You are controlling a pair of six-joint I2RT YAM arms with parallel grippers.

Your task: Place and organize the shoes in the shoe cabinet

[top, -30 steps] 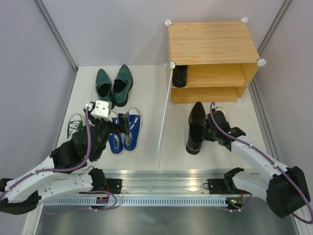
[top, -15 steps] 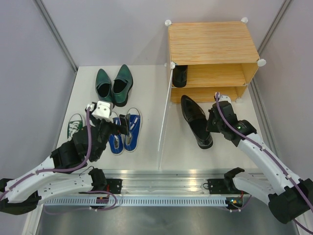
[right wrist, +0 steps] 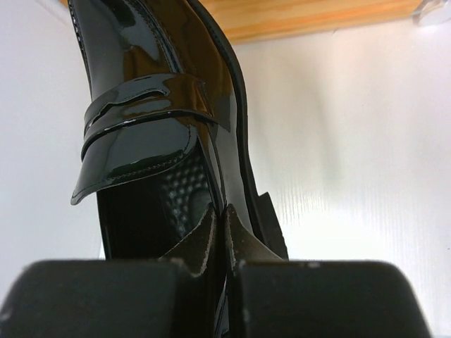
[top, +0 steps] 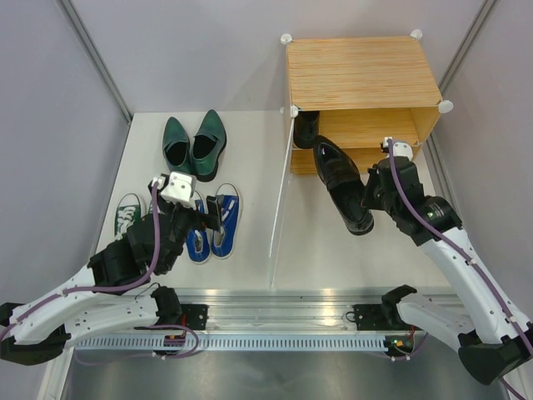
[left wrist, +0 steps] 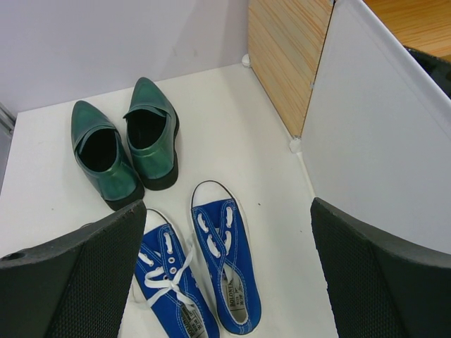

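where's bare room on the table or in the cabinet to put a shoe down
Free: the upper shelf right of the stored black shoe; the table near edge right of the door panel; the strip between the dark green shoes and that panel. Crowded: the blue sneakers and left gripper.

Glossy black loafer (right wrist: 155, 105), dark green pointed shoes (left wrist: 130, 144), blue canvas sneakers (left wrist: 227, 271) with white laces and toe caps, green sneaker (top: 127, 215) with white toe, light streaked wood-grain cabinet (top: 362, 71), translucent white door panel (left wrist: 380, 141).
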